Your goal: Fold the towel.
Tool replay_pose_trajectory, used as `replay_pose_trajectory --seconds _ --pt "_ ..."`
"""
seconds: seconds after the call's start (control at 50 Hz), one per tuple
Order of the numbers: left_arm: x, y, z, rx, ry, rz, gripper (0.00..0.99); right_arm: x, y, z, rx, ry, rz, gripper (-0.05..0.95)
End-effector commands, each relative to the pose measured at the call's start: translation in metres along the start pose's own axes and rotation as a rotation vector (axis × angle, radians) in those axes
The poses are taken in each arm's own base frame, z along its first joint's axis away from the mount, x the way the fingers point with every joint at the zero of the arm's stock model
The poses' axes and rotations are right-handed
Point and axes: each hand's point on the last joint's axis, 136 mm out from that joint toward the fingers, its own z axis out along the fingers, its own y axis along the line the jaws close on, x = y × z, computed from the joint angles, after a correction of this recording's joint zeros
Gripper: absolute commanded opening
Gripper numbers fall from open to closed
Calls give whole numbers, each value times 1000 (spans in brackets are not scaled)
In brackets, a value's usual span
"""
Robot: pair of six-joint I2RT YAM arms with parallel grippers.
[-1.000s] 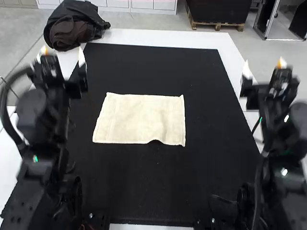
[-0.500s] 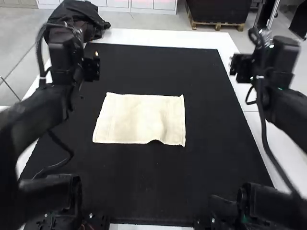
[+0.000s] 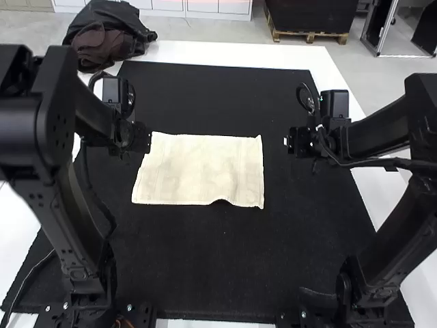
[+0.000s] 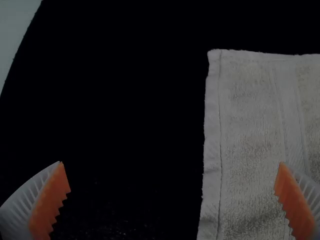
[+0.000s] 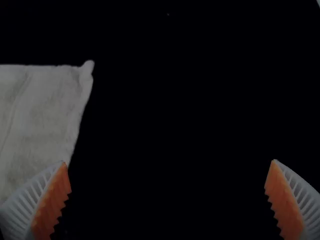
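Ample mat (image 3: 205,273) apparently borders all towel (image 3: 194,167) edges

high from behind, wrist views closer, towel (image 3: 198,167) shared

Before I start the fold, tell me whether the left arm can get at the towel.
Probably yes: the left gripper hovers open near the towel, with nothing visible between them.

Matte black arms, looping black cables, orange ribbed pads (image 4: 49,205)
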Motion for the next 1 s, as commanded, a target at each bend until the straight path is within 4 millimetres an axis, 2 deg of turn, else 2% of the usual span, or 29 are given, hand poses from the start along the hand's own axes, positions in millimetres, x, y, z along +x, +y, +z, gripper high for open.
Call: replay_pose_trajectory --seconds 0.0,0.12,0.44,0.72,0.98 --pt "-10 -1 9 32 -18 -23 964 -24 11 3 5 -67 -33 897" --pt "-7 -1 19 32 -9 -24 964 -24 26 11 -25 -73 -52 893" --pt "-13 -1 40 47 -17 -30 964 -24 38 44 -44 -39 -32 910" --pt "-10 -1 66 50 14 -32 964 -7 65 78 -90 26 -33 908" --pt "-4 -3 86 58 47 -27 964 4 76 101 -107 64 -20 908"
